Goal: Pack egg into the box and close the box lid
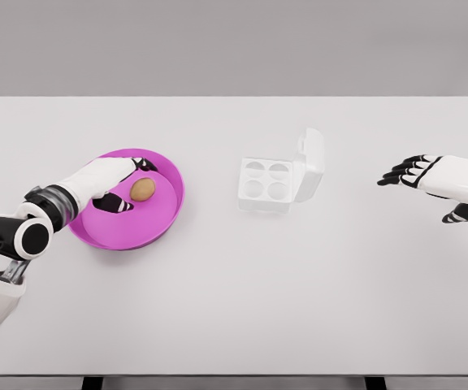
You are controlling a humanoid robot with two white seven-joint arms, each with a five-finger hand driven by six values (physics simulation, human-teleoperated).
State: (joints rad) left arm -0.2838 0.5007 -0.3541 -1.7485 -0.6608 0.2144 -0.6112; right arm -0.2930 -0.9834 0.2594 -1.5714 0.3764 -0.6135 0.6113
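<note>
Head view: left hand reaching into the magenta bowl around a brown egg.

On the white worktop, the bowl sits at 9 o'clock from the white egg box, well apart from it. The egg lies in the bowl, between the left hand's fingers above and thumb below; they are spread around it, and contact cannot be told. The box stands open near centre, four cups bare, lid tilted up at its 3 o'clock side. The right hand hovers at 3 o'clock, fingers loosely extended, holding nothing.
</note>
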